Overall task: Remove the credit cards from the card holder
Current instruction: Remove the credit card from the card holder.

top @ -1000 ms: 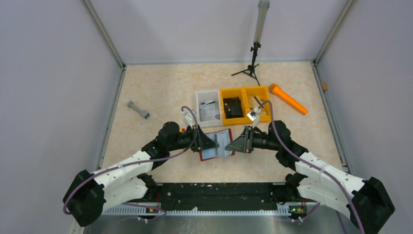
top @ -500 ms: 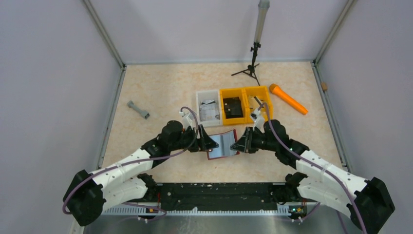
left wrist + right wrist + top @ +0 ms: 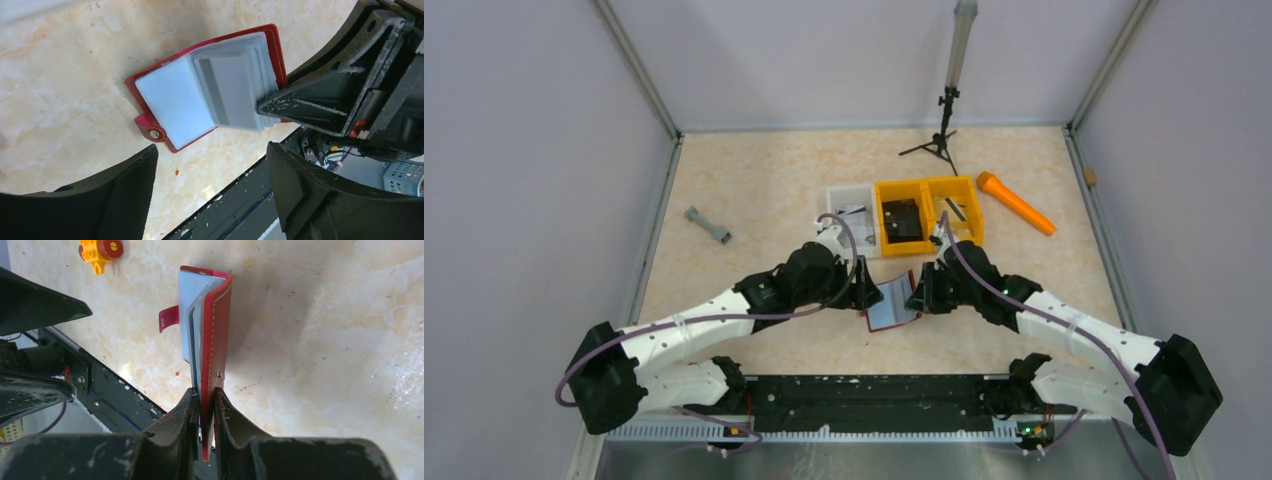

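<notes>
While the right claw (image 3: pixel 202 401) pinches one red cover of the card holder (image 3: pixel 220 325), propping it half open on the table (image 3: pixel 60 75), the left claw (image 3: pixel 211 148) hangs spread wide just above, gripping nothing. Credit cards (image 3: pixel 234 90) sit tucked in its greyish pockets.

Card holder (image 3: pixel 172 105) open mid-frame on marble tabletop (image 3: pixel 60 75), grey pockets facing up, a pale credit card (image 3: pixel 235 85) showing in the right stack. Strap tab (image 3: pixel 147 127) at its lower-left corner. Right gripper (image 3: pixel 265 106) tip on the holder's right edge. Left gripper (image 3: pixel 210 150) jaws wide apart along the bottom, bare tabletop between them.
</notes>
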Robot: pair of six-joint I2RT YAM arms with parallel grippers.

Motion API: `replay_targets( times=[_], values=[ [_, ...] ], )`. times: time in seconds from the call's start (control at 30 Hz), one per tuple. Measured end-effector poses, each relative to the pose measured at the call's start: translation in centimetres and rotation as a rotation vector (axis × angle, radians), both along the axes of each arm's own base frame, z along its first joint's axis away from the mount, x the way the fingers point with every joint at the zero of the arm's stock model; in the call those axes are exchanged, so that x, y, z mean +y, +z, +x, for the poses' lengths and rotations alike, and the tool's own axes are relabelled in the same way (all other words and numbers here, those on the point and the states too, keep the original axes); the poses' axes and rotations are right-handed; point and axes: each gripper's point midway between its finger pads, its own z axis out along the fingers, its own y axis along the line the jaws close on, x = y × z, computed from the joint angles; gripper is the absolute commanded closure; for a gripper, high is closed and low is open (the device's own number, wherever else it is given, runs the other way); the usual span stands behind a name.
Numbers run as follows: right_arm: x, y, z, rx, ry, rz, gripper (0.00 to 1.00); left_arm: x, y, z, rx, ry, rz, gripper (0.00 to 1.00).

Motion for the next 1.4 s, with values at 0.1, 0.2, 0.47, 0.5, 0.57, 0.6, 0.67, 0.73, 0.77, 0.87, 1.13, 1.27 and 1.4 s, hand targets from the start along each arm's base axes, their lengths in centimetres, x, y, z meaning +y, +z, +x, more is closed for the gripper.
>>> replay_targets(
  times=[0.1, 0.2, 0.47, 0.5, 0.57, 0.6, 0.67, 0.73, 0.77, 0.87, 1.13, 1.27, 1.4],
  values=[
    [0.2, -0.2, -0.2, -0.003, 0.018, -0.040, 1.00, -1.0, -0.7, 0.5, 0.013, -0.008, 0.007, 0.16],
    [0.3, -0.3, -0.2, -0.008, 0.029, -0.060, 1.00, -1.9, -2.5, 0.7, 0.058, -0.013, 0.026, 0.16],
    [0.0, -0.6, -0.5, -0.002, 0.028, -0.088, 1.00, -3.6, -3.2, 1.5, 0.087, -0.017, 0.016, 0.13],
    [0.0, -0.7, -0.5, -0.001, 0.028, -0.089, 1.00, -3.9, -2.8, 1.7, 0.081, -0.020, 0.005, 0.13],
    [0.0, -0.7, -0.4, -0.001, 0.028, -0.090, 1.00, -4.3, -2.3, 1.9, 0.071, -0.022, -0.012, 0.13],
    [0.0, -0.6, -0.4, -0.001, 0.028, -0.091, 1.00, -4.5, -2.1, 2.1, 0.065, -0.022, -0.020, 0.13],
    [0.1, -0.5, -0.4, -0.004, 0.031, -0.089, 1.00, -4.8, -1.9, 2.3, 0.061, -0.022, -0.026, 0.13],
    [0.1, -0.5, -0.5, -0.003, 0.031, -0.089, 1.00, -5.1, -2.1, 2.5, 0.063, -0.022, -0.027, 0.15],
    [0.1, -0.5, -0.5, -0.003, 0.031, -0.089, 1.00, -5.2, -2.2, 2.6, 0.066, -0.023, -0.026, 0.16],
    [0.1, -0.5, -0.5, -0.003, 0.031, -0.089, 1.00, -5.5, -2.8, 2.7, 0.075, -0.022, -0.016, 0.25],
    [0.1, -0.5, -0.5, -0.003, 0.031, -0.089, 1.00, -6.2, -2.8, 3.1, 0.081, -0.029, -0.014, 0.27],
    [0.1, -0.5, -0.5, -0.003, 0.034, -0.089, 1.00, -6.3, -3.0, 3.2, 0.086, -0.030, -0.010, 0.32],
    [0.1, -0.5, -0.6, -0.003, 0.035, -0.089, 1.00, -6.5, -3.4, 3.3, 0.092, -0.035, -0.002, 0.42]
  ],
)
